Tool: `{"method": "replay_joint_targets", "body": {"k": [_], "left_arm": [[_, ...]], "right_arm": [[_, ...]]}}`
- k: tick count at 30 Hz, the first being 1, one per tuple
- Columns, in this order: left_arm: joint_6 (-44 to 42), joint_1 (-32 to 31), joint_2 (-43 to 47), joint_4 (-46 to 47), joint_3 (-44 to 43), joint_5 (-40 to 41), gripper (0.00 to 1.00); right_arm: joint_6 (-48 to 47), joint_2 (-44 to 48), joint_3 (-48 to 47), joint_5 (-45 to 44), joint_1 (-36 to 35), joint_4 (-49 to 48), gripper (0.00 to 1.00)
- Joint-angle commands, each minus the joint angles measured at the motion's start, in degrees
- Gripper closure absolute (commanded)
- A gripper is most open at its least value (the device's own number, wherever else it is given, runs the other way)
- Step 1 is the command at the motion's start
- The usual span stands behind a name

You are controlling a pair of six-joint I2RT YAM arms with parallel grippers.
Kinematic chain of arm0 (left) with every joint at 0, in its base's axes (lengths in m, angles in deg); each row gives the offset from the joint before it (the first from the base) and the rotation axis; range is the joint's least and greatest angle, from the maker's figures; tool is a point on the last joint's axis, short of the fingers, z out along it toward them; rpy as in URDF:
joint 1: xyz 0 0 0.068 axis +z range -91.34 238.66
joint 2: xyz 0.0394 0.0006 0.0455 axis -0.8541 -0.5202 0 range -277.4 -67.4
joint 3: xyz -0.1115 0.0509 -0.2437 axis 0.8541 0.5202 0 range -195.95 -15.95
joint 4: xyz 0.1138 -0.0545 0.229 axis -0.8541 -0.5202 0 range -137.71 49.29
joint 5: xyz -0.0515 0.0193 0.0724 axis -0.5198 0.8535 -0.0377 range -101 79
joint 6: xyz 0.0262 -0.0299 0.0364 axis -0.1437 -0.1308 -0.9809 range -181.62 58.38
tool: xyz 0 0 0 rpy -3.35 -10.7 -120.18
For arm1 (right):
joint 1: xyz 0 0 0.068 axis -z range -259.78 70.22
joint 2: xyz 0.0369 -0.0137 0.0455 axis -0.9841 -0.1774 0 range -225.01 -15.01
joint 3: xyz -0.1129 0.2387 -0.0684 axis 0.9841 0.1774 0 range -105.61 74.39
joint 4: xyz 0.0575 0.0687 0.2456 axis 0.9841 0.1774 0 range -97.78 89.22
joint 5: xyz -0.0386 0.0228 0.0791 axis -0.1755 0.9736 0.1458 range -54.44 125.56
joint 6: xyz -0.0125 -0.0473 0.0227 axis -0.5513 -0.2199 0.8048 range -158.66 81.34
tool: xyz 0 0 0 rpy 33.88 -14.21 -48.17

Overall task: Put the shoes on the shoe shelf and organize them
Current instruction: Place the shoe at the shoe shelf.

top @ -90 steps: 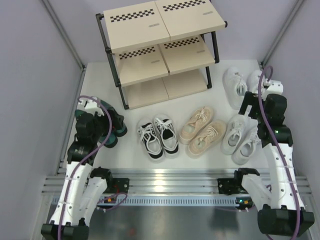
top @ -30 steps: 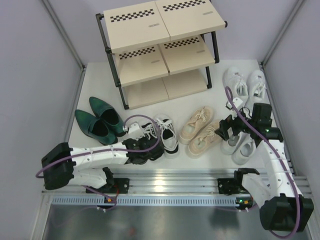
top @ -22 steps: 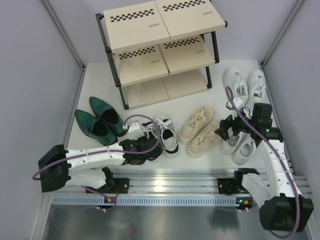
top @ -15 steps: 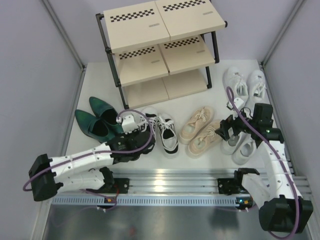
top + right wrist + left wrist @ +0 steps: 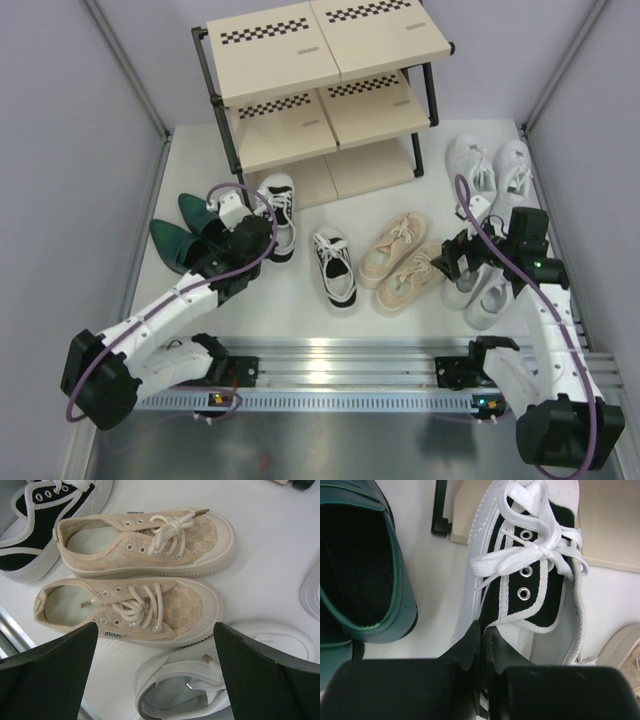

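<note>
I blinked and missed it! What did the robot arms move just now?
The left arm left the green heeled shoes, shut its jaws on one black-and-white sneaker and carried it to the bottom board of the shoe shelf. The right arm swung over toward the beige sneakers, jaws open. The other black-and-white sneaker, both white pairs and the shelf stayed put.

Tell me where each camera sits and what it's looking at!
Top external: high above and behind the robot, facing down on the shoe shelf, the left arm and the right arm.
Left wrist: on the left arm, looking past the left pincer, shut on the black-and-white sneaker, beside a green shoe.
Right wrist: on the right arm, looking down between the open right pincer at the beige sneakers.
Shared: top and left wrist views both show that gripped sneaker.
</note>
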Motion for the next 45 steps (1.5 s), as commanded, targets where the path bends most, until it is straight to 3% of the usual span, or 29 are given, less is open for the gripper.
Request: {"method": "replay_joint_targets", "body": {"k": [1,7,19,45], "left_arm": [[-4.8,3.6,-3.3,13.8,-1.8,-4.8,1.00],[-7.2,7.5,-8.8,22.6,-2.3,-6.9,1.00],[-7.6,9.0,-15.7,39.3,-0.4,-4.4,1.00],[-3.5,13.4,-29.2,44.4,-8.6,-2.1,1.00]], "right_arm": [[-1.5,0.9,-0.4,2.0,0.7,-1.0,0.01],[-1.6,0.9,-0.4,2.1,0.8,-0.9,0.01],[-1.9,0.5,-0.4,2.1,0.9,-0.7,0.01],[-2.6,0.6,-0.3,2.1,1.0,-0.3,0.01]]}}
